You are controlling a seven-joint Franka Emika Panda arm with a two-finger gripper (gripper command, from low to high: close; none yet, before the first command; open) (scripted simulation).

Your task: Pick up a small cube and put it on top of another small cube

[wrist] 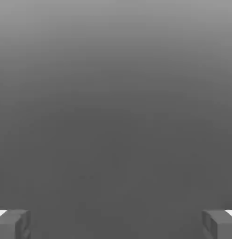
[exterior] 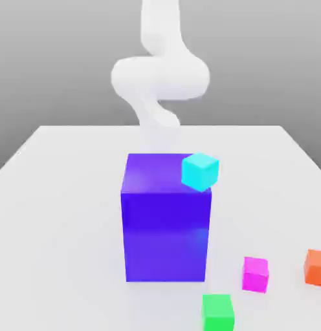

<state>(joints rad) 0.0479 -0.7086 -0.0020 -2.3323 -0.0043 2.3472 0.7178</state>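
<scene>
A small magenta-pink cube (exterior: 255,273) rests on the white table, near the front at the exterior view's right. A green small cube (exterior: 218,311) lies just in front of it and an orange one (exterior: 316,267) to its right. A cyan small cube (exterior: 200,171) shows at the upper right corner of the big blue-purple block (exterior: 166,220). My white arm (exterior: 160,77) rises behind the block, far from the magenta cube. In the hand view my gripper (wrist: 116,225) is open, its grey fingertips (wrist: 12,224) wide apart with nothing between them and plain grey background beyond.
The big blue-purple block stands mid-table, between the arm and the small cubes. The white table (exterior: 59,207) spreads bare to the exterior view's left of the block. The orange cube lies near the table's right edge.
</scene>
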